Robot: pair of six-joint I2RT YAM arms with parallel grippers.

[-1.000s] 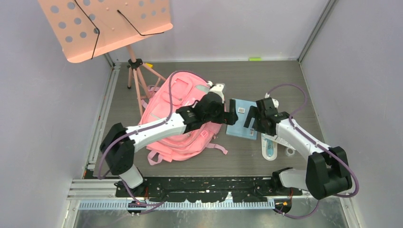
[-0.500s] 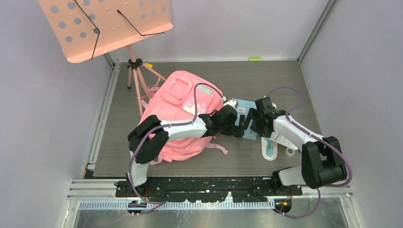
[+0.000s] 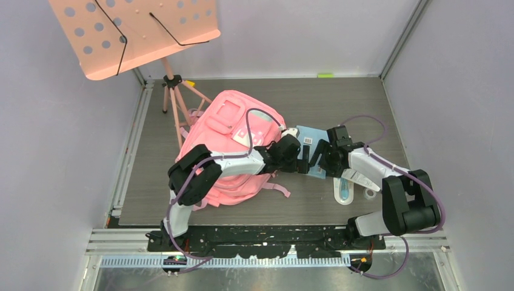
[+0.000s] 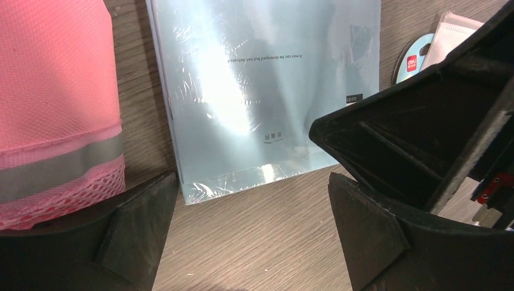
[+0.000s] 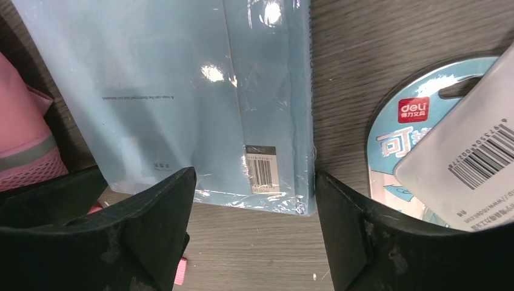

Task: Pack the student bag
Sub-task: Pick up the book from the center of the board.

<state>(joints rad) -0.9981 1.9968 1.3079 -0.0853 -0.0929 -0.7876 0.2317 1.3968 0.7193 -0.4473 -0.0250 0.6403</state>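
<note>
A grey wood-grain table (image 3: 363, 103) filled the middle of the top view. The pink student bag (image 3: 224, 130) lay on it left of centre, its straps spilling toward the lower edge. Just right of the bag lay a pale blue shrink-wrapped book (image 3: 310, 133), flat, with a narrow strip of wood showing between the two. Right of and below the book lay a blue-and-white blister card (image 3: 343, 191), with a small white ring (image 3: 370, 193) beside it. A salmon tripod (image 3: 172, 91) stood at upper left, and a green tag (image 3: 325, 75) lay at the far edge.
</note>
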